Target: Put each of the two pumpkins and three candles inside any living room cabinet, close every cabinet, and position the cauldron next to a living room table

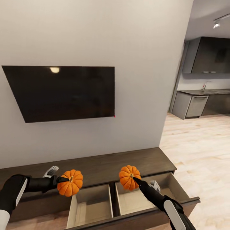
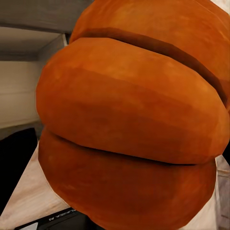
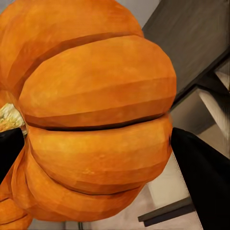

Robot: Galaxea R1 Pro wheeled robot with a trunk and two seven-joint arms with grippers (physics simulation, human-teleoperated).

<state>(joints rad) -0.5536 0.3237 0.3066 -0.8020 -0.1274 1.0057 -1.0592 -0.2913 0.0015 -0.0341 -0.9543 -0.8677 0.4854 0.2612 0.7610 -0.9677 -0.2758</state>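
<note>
Each gripper is clamped on a pumpkin: left gripper (image 1: 60,182) on the left pumpkin (image 1: 70,182), right gripper (image 1: 135,180) on the right pumpkin (image 1: 129,177). Both hang over the cabinet (image 1: 105,167); lower each well inside its open drawer (image 1: 91,204) before letting go.

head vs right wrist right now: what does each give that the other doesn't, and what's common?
Head view alone: the wall TV, the grey kitchen units, the left gripper holding the left pumpkin, and the two open drawers, laid out under both arms.

Right wrist view alone: close rib detail of the right pumpkin, with a black finger against its side.

Both: the right pumpkin held in the right gripper, over the dark-brown cabinet and a pulled-out drawer.
</note>
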